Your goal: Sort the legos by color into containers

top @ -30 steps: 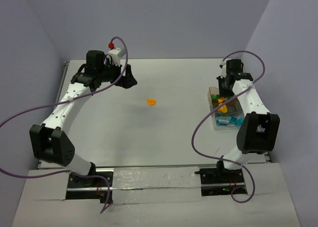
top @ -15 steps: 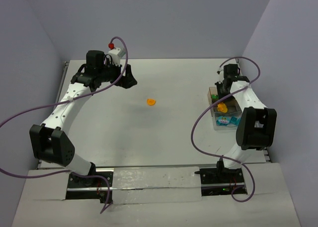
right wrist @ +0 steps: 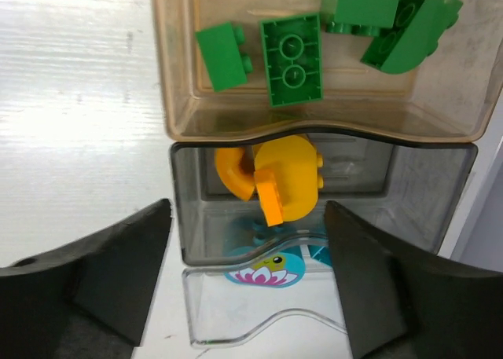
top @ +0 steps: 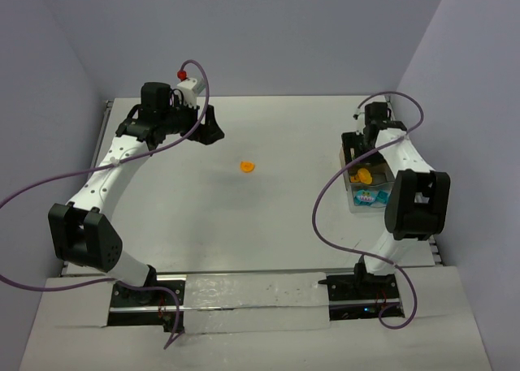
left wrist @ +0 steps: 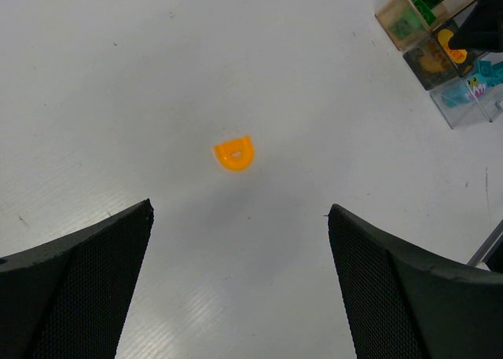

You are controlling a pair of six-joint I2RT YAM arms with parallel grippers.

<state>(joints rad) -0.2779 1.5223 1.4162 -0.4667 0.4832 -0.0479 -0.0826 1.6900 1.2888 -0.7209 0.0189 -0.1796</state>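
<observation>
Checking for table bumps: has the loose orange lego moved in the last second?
No. The orange lego sits where it was, same gap from the containers.

I work in a robotics lab, inside a boxed-in test cell. My worktop [top: 284,217] is a plain white board, closed in by bare lavender-grey panels: a left wall [top: 41,103], a far wall [top: 268,38] and a right wall [top: 479,103]. My left arm [top: 106,176] and right arm [top: 410,164] are bolted side by side to a pale mounting strip [top: 252,294] along the near edge. Purple cables [top: 316,217] hang in loose loops from my wrists down to the bases. What lies out looks like trial material: small see-through containers [right wrist: 161,76] at the right edge holding toy legos [right wrist: 291,59] grouped by colour, and one orange lego [top: 247,166] mid-worktop.
</observation>
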